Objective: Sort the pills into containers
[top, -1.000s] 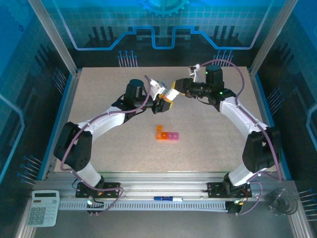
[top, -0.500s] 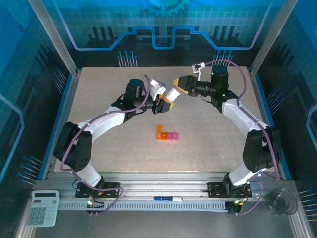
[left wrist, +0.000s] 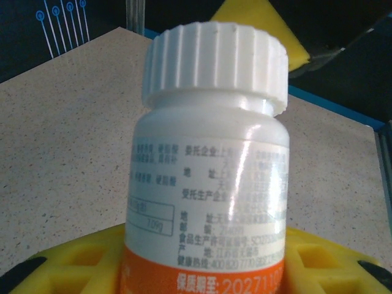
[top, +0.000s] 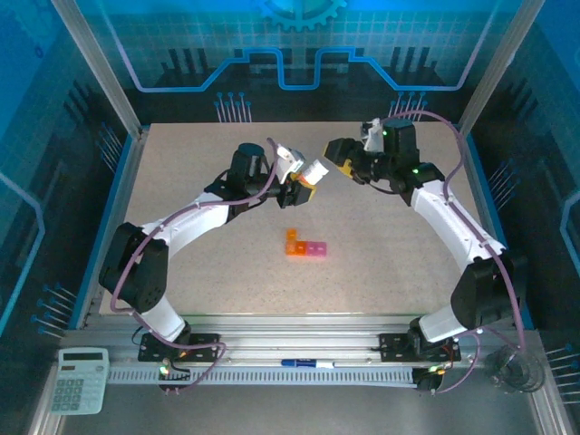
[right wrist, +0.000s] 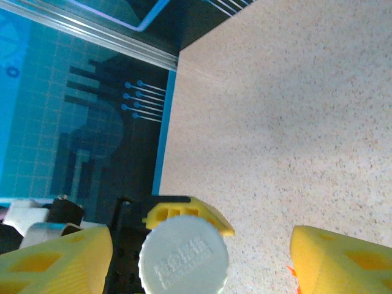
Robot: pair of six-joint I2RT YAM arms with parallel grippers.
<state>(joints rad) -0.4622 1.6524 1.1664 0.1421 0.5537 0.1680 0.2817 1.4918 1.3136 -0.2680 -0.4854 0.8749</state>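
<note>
The bottle [left wrist: 208, 184] is a glossy white plastic cylinder with a ribbed screw cap [left wrist: 214, 61], a label [left wrist: 236, 208] of small dark print and an orange band at its foot. The cap is on and the wall is opaque, so what it holds cannot be told. From the right wrist the cap's flat round top shows raised lettering, too blurred to read. The left gripper [top: 299, 188] is clamped on the bottle's lower body, its blocky yellow pads [left wrist: 73, 269] pressed to either side, and holds it above the table [top: 181, 163], a matte beige surface with fine dark speckles. The bottle tilts with its cap toward the right gripper [top: 341, 159], whose yellow wedge-shaped fingers [right wrist: 343, 260] stand wide apart. In its wrist view the cap sits between them with a gap on each side, touching neither. The containers [top: 305, 245] lie on the table near its middle, closer to the arm bases than both grippers and well apart from the bottle. They form a short strip of small square translucent plastic cells, orange at the left end and pink to the right, with an orange piece jutting from the far side of the orange cell. Their contents are too small to make out.
</note>
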